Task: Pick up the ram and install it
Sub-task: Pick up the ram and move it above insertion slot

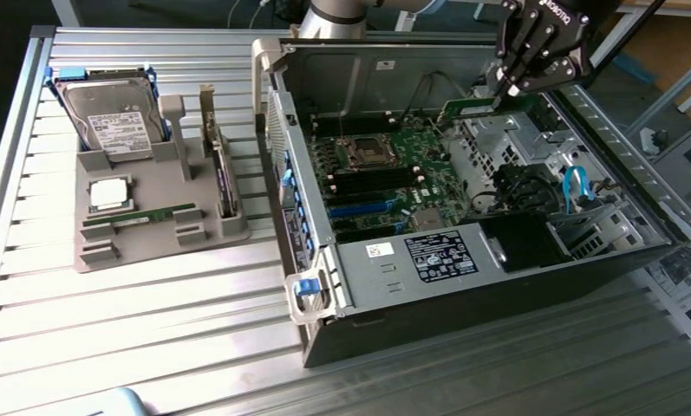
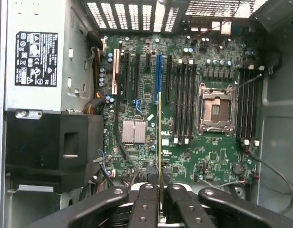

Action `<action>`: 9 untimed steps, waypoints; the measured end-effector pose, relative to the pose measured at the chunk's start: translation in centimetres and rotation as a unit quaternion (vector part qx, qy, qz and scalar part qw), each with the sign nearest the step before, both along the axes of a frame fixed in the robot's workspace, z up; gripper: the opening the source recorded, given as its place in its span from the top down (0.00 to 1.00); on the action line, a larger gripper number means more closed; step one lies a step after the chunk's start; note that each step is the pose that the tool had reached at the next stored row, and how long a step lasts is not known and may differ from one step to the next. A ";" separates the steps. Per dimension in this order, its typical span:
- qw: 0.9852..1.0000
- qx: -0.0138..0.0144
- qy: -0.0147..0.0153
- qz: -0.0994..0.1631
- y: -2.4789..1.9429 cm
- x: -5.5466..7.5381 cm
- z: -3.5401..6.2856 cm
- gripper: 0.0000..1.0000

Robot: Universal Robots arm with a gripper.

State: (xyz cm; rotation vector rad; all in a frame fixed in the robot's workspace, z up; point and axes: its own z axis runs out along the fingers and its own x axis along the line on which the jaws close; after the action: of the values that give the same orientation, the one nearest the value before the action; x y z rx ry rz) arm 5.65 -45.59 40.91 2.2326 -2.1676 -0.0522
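Note:
My gripper (image 1: 505, 90) hangs over the far right part of the open computer case (image 1: 461, 295), shut on a ram stick (image 1: 468, 107), a thin green board that sticks out from the fingers toward the motherboard (image 1: 397, 165). In the wrist view the held ram stick (image 2: 160, 137) shows edge-on as a thin yellow-green line between the black fingers (image 2: 145, 204). It hangs above the board near the blue slot (image 2: 158, 76). Black memory slots (image 2: 184, 102) lie beside the empty CPU socket (image 2: 215, 110). A second ram stick (image 1: 151, 215) stands on its long edge in the grey holder (image 1: 148, 238).
The grey holder outside the case also carries a hard drive (image 1: 112, 121), a square silver CPU (image 1: 110, 192) and an upright card (image 1: 218, 165). Inside the case are the power supply (image 1: 438, 256), a black fan housing (image 2: 56, 149), a heatsink (image 2: 133, 131) and loose cables (image 1: 576, 186).

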 end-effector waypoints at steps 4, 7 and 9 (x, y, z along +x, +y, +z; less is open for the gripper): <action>1.000 0.000 0.000 -0.024 0.00 0.0 -0.03 0.87; 1.000 0.000 0.000 -0.027 0.11 0.0 -0.04 0.87; 1.000 -0.001 0.000 -0.028 0.50 0.0 -0.04 0.87</action>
State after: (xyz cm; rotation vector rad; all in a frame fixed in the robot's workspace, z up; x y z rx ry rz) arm 5.69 -45.09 40.87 2.1717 -2.2288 -0.0520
